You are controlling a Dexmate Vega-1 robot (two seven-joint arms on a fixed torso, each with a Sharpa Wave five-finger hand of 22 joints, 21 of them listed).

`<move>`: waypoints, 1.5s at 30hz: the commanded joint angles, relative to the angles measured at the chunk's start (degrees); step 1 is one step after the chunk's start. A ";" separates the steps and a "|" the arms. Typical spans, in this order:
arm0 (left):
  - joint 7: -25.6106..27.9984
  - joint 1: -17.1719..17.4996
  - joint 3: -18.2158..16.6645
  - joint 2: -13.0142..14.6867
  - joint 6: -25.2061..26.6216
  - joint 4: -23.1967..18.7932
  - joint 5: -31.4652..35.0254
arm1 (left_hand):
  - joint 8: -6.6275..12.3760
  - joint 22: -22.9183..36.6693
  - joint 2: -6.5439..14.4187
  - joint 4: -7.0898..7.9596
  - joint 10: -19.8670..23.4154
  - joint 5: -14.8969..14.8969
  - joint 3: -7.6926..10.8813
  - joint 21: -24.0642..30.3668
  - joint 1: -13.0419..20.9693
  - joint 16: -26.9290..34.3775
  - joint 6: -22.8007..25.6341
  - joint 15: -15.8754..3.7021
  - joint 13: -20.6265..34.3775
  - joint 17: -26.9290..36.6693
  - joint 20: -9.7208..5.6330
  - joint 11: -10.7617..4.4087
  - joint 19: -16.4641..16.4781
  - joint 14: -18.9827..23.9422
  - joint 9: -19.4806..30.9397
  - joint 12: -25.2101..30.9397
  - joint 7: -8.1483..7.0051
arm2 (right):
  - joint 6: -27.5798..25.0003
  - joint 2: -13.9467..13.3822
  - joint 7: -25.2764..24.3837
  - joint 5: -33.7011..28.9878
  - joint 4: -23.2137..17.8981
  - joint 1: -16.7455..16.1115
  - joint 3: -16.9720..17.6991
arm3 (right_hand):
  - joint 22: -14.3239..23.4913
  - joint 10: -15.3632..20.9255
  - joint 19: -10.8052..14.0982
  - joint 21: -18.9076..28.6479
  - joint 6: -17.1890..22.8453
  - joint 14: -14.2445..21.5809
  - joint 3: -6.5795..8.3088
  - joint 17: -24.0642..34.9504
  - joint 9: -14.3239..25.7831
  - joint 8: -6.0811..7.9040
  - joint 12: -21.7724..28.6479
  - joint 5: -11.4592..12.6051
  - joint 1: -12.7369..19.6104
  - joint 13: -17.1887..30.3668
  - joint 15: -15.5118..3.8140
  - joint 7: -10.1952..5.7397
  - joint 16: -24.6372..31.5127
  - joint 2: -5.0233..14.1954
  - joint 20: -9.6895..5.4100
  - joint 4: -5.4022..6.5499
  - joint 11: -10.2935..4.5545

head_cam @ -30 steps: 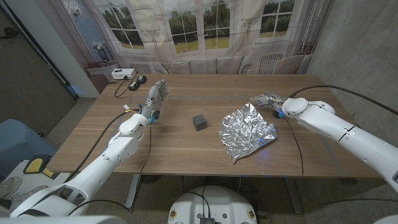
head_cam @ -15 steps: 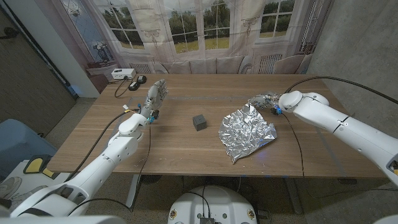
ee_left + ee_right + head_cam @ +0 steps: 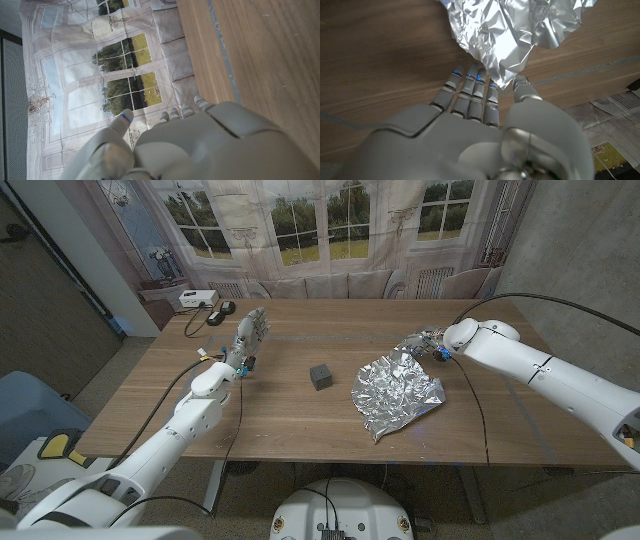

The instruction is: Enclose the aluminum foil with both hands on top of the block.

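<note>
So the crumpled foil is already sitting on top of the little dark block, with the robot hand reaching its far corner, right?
Not quite. In the head view the foil lies on the table beside the block, apart from it. The right robot hand is indeed at its far corner.

Crumpled foil [image 3: 397,391] lies right of grey block [image 3: 321,376].

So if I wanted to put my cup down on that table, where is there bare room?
The widest bare wood lies along the far table edge, behind the block and the foil. The strip between the left hand and the block is bare too. It is crowded where the right hand meets the foil's far corner, and by the cables at the far left.
</note>
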 commanded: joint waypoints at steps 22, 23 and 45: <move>0.02 0.09 -0.27 -0.13 0.08 0.26 -0.42 | -0.24 0.14 4.79 0.12 -5.98 0.37 0.54 -0.26 0.23 -0.08 -3.36 0.25 0.21 0.19 0.06 0.26 0.21 -7.43 0.27 -0.18 0.26 | -3.14 0.92 -4.03 -8.96 -3.48 -0.36 -2.83 | 2.55 13.18 12.48 9.28 23.38 9.71 -6.45 31.26 10.61 17.06 30.91 3.56 29.92 26.46 -8.39 -3.37 35.10 1.69 -3.27 0.91 -6.80; -0.04 0.06 -0.27 -0.12 0.05 0.26 -0.42 | -0.26 0.14 4.80 0.12 -6.01 0.38 0.55 -0.29 0.24 -0.09 -3.41 0.26 0.21 0.19 0.07 0.24 0.16 -7.45 0.27 -0.20 0.21 | -2.87 0.89 -4.11 -8.91 -3.53 -0.55 -2.63 | 2.57 13.21 12.50 9.35 23.46 9.67 -6.48 31.23 10.58 17.09 30.89 3.54 30.03 26.34 -8.27 -3.31 35.13 1.71 -3.30 0.90 -6.76; -1.61 -1.50 0.15 -0.46 -0.12 1.63 -0.33 | -0.28 0.15 4.77 0.11 -5.73 0.36 0.69 -0.34 0.25 -0.03 -3.35 0.46 0.22 0.17 0.02 0.25 0.31 -7.23 0.28 -0.20 0.18 | 9.75 -0.22 -13.48 -0.57 -8.81 -11.55 10.74 | 3.47 10.51 9.14 11.04 20.68 8.73 -8.04 33.68 13.64 18.78 33.01 3.64 28.78 28.30 -10.28 -4.21 33.40 3.97 -5.61 3.55 -8.57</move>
